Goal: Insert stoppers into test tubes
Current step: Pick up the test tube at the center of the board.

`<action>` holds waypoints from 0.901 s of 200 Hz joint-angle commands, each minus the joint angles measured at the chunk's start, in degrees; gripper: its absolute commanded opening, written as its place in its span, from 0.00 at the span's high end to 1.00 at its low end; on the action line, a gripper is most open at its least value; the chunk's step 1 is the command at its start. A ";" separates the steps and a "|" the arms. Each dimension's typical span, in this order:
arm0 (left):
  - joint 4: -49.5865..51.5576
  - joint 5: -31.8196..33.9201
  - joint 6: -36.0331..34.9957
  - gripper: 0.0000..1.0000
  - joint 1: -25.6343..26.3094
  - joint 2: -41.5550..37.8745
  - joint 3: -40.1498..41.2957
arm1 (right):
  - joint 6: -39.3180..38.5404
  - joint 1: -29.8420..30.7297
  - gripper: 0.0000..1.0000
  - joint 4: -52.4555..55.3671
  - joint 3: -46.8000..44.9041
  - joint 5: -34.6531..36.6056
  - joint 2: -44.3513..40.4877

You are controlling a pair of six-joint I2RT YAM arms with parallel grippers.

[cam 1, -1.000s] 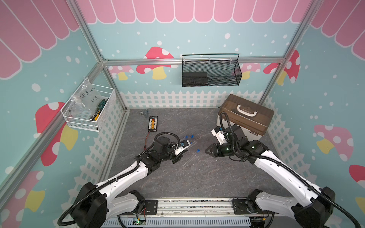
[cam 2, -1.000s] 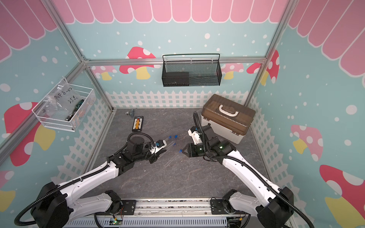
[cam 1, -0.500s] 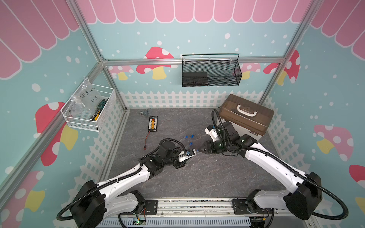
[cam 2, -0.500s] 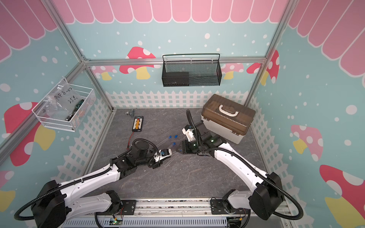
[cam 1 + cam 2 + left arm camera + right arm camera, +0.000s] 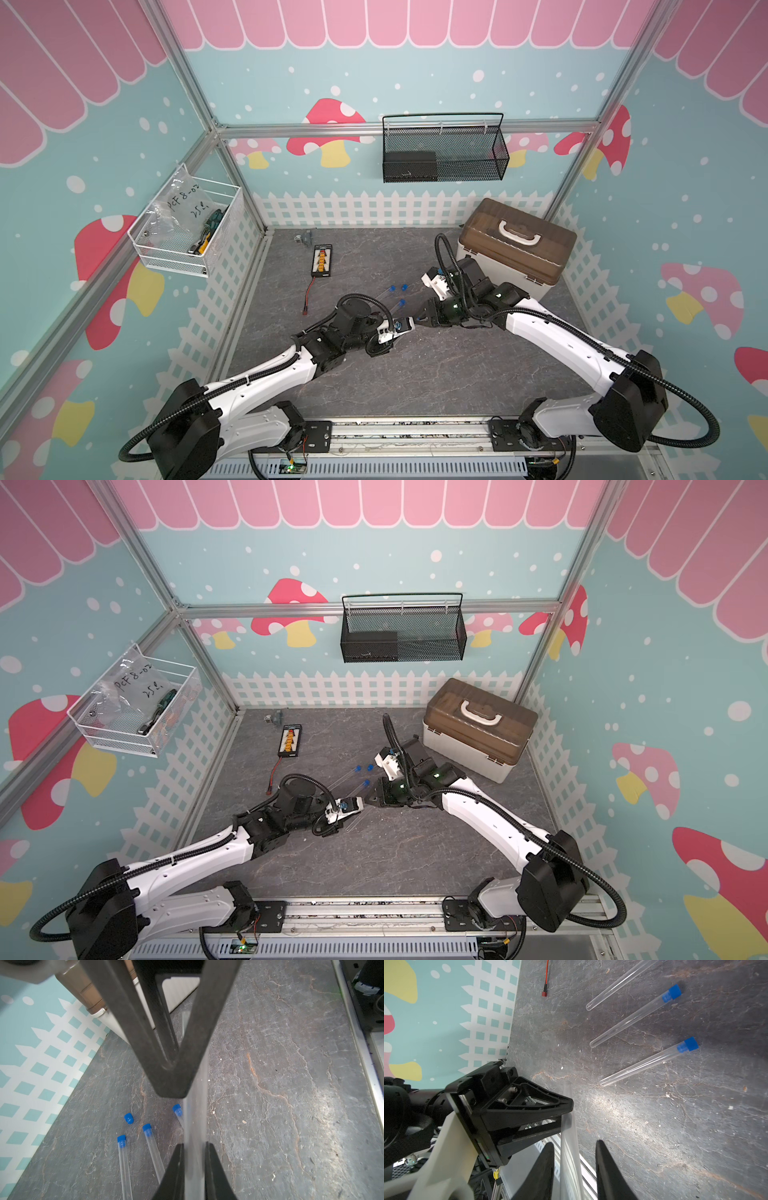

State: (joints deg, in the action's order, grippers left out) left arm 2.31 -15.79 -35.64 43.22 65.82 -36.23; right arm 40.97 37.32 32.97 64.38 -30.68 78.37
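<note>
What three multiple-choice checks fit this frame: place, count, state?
1. Where does the loose bright blue cylindrical stopper lie? A) on the grey stone-look table B) in the black mesh basket C) on the brown-lidded box
2. How many clear slender test tubes lying on the table carry blue stoppers? A) one B) two C) three
3. The left gripper is: A) open, empty B) shut on a clear tube C) shut on a stopper
1 A, it sits beside the capped ends; 2 C, the left wrist view shows three capped; 3 B, it pinches the tube.
</note>
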 commanded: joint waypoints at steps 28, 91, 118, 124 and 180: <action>0.24 0.89 -1.63 0.83 0.46 -0.87 0.54 | -0.60 0.90 0.69 1.87 0.92 -0.57 0.40; 0.25 1.02 -1.54 0.83 0.55 -0.87 0.54 | -0.80 1.09 0.73 2.76 0.40 0.54 0.62; 0.24 0.95 -1.63 0.83 0.63 -0.87 0.59 | -0.89 1.09 0.75 2.80 0.57 0.53 0.79; 0.16 0.96 -1.62 0.83 0.64 -0.87 0.63 | -0.89 1.09 0.76 2.79 0.65 0.56 0.86; 0.20 1.16 -1.76 0.83 0.81 -1.04 0.63 | -0.89 1.10 0.82 2.76 0.75 0.19 0.95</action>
State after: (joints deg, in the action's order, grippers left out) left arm 2.35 -14.59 -36.07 43.64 65.78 -36.03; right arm 40.58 38.22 34.96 64.38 -30.72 78.72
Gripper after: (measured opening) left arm 0.169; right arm 0.195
